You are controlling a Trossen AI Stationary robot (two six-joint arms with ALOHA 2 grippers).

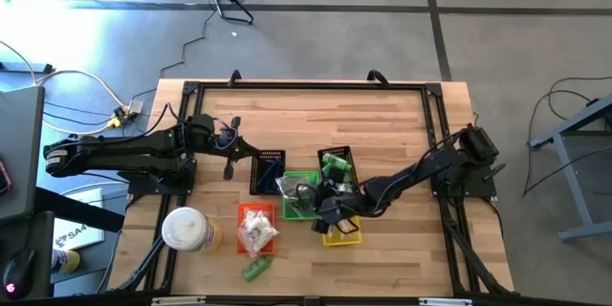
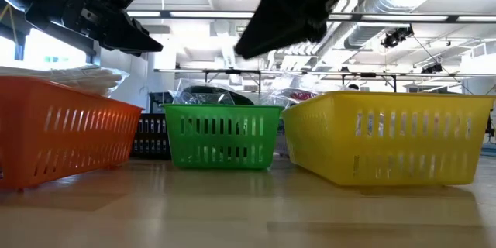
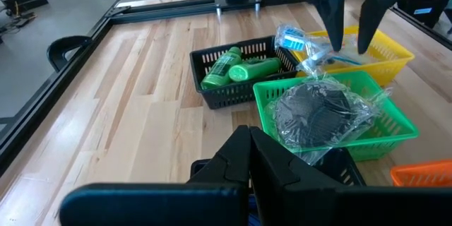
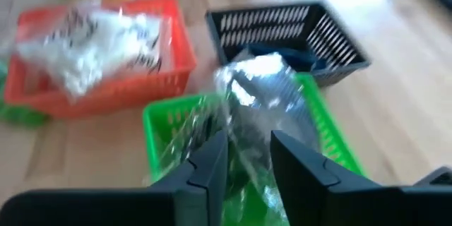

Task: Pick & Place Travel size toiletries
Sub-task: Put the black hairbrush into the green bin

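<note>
hovering over the green basket, your right fingers sit slightly apart, holding nothing, ready to grab the clear-wrapped dark pieces; left fingers rest shut.

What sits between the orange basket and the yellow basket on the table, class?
The green basket, holding clear-wrapped dark pieces; the low view shows it between the orange basket and the yellow basket.

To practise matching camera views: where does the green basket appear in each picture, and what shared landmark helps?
High view: green basket, centre.
Low view: green basket, middle.
Left wrist view: green basket, right.
Right wrist view: green basket, lower centre.
Shared landmark: orange basket beside it.
</note>
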